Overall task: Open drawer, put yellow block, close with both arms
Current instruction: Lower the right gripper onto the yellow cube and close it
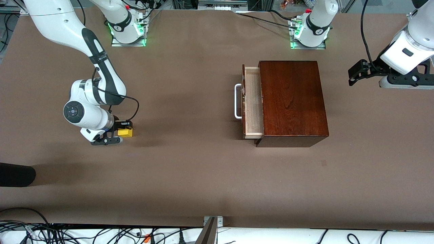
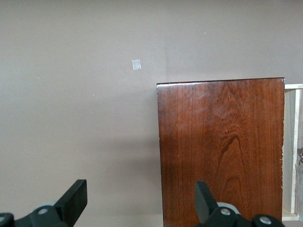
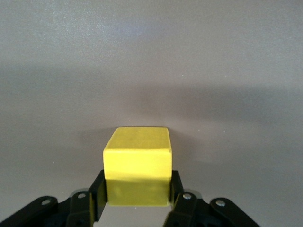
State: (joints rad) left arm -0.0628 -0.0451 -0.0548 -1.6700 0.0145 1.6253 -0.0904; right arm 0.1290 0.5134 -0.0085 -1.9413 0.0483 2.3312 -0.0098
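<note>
Right pincer (image 3: 137, 201) is clamped on the yellow block (image 1: 125, 132), low on the bench near the right arm's end. Left pincer (image 2: 137, 201) is held spread above the box's bench end, waiting. The drawer (image 1: 252, 103) is already pulled partly out; carrying, dropping in and closing are left.

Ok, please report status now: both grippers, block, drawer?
Right gripper shut on small yellow cube. Left gripper open, waiting above reddish-brown wooden box. Pale-wood drawer open, nothing blocking.
</note>
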